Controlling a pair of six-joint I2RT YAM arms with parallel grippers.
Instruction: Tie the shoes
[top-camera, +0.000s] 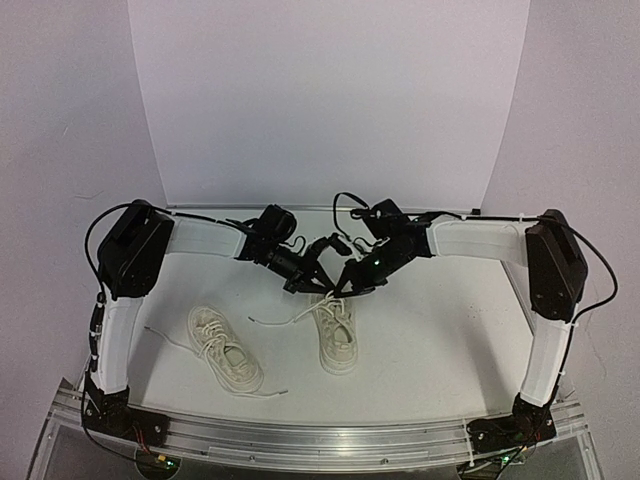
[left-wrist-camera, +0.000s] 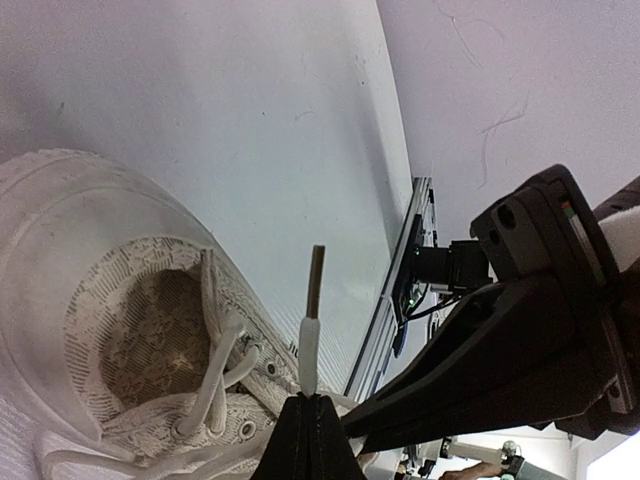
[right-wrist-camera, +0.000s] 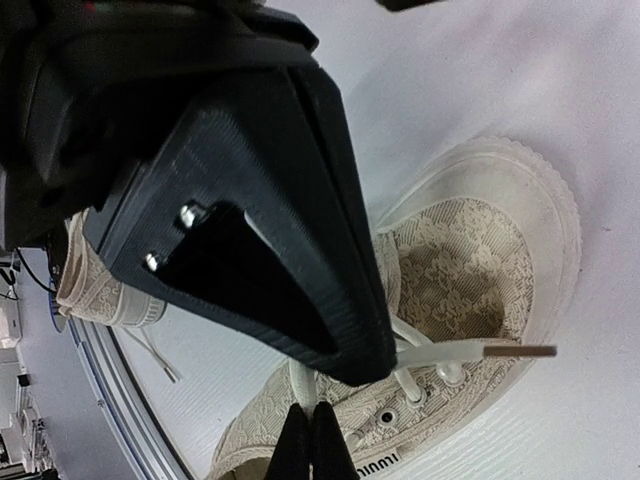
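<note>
Lighting's soft and even, kinda flat, with a slight purple tint on the white backdrop (top-camera: 330, 100). Only faint shadows on the table (top-camera: 450, 330). Overhead view's a bit grainy. Wrist views are sharp on the shoe (left-wrist-camera: 130, 330) fabric and lace (left-wrist-camera: 310, 340). Far stuff goes soft, and the left wrist view's bottom right corner is blown out.

On the table (top-camera: 440, 330), the left shoe (top-camera: 225, 348) lies just left of the right shoe (top-camera: 337, 333), slightly apart.

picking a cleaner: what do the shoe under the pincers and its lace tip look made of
Shoe: matte cream fabric with a floral lace-like pattern; smoother heel band looks rubbery, unsure. Lace tip: stiff brownish stub past a white sleeve, probably plastic.
</note>
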